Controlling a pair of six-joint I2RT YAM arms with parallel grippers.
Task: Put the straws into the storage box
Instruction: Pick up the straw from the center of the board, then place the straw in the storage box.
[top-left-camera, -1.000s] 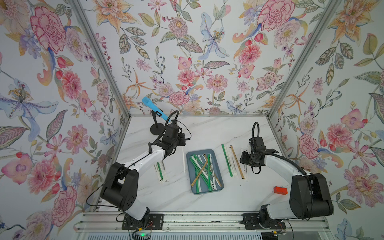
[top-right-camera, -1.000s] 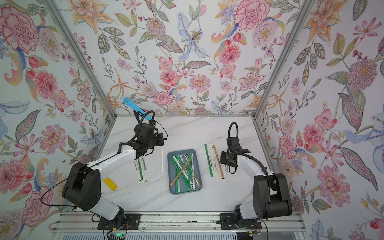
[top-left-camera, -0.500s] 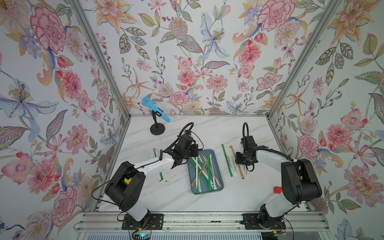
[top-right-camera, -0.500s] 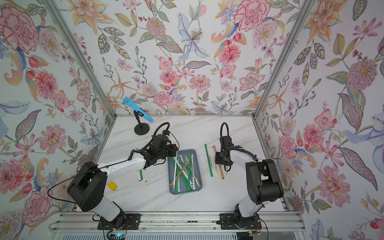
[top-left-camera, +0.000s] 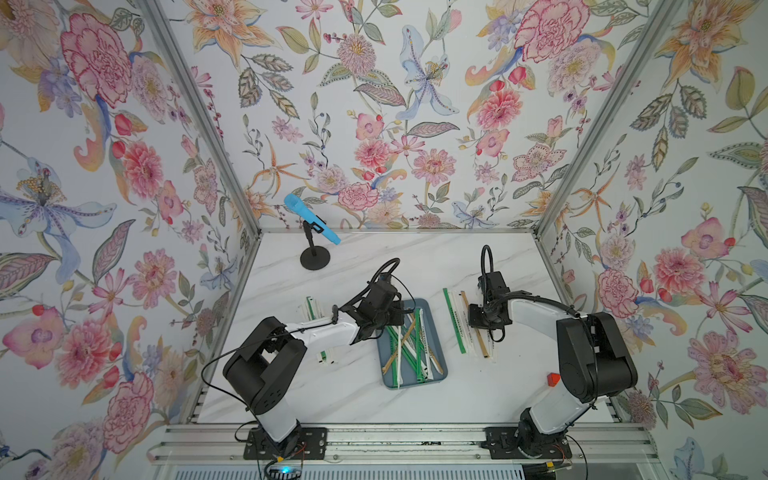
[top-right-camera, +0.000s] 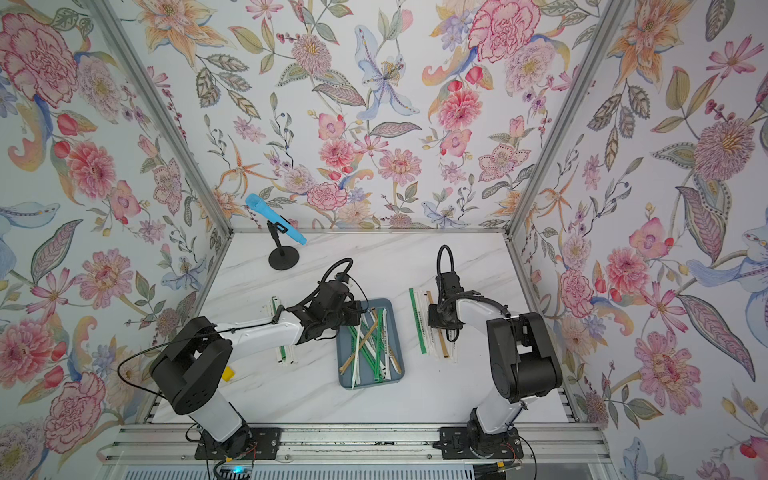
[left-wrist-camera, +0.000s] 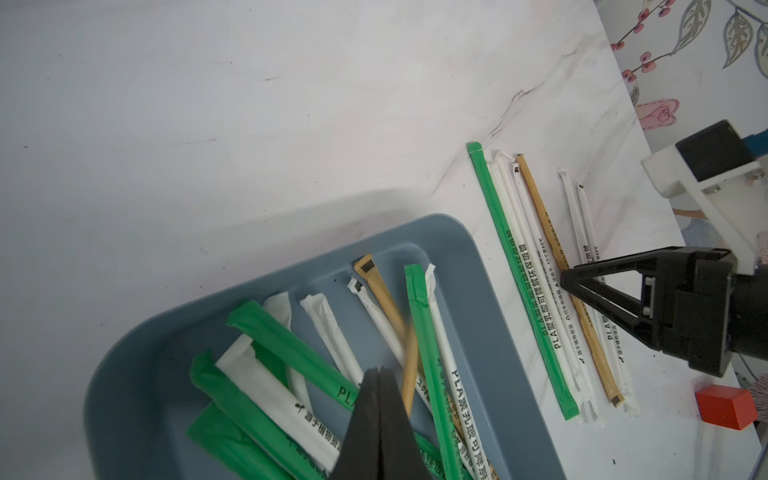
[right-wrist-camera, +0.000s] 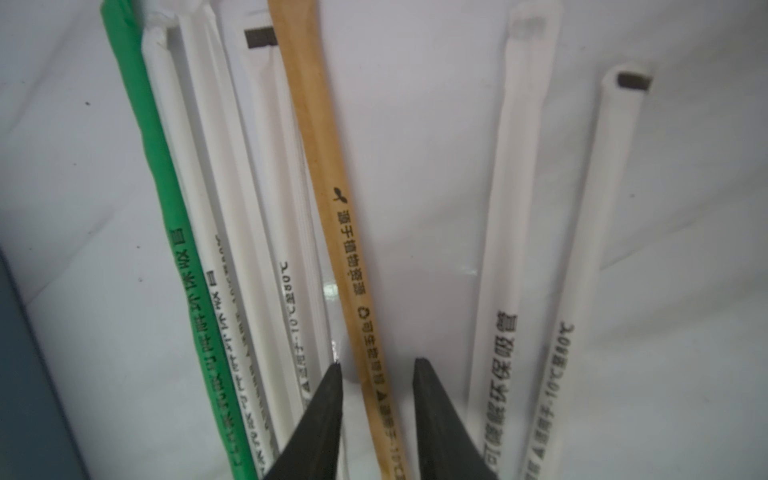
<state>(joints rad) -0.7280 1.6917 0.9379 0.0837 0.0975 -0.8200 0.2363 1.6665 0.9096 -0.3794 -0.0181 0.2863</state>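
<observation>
The storage box (top-left-camera: 441, 376) (top-right-camera: 374, 385) (left-wrist-camera: 478, 257) is a blue-grey tray at the table's middle, holding several green, white and tan straws (top-left-camera: 409, 349) (left-wrist-camera: 291, 353). My left gripper (top-left-camera: 400, 322) (top-right-camera: 357, 318) (left-wrist-camera: 380, 370) hovers over the box's far left part, shut, with no straw showing between its fingers. A row of straws (top-left-camera: 456, 324) (left-wrist-camera: 523, 282) lies on the table right of the box. My right gripper (top-left-camera: 478, 328) (left-wrist-camera: 565, 284) (right-wrist-camera: 377, 363) is down on that row, open, its fingertips either side of the tan straw (right-wrist-camera: 332, 174). More straws (top-left-camera: 323, 357) lie left of the box, partly hidden by the left arm.
A blue microphone (top-left-camera: 311, 220) on a black stand (top-left-camera: 315, 259) is at the back left. A small red block (top-left-camera: 552, 379) (left-wrist-camera: 725, 407) sits by the right arm's base. A yellow block (top-right-camera: 227, 374) lies by the left arm's base.
My left arm swung from the left straws to above the box, staying shut. The right gripper shifted over the right row, and its jaws narrowed around the tan straw.
</observation>
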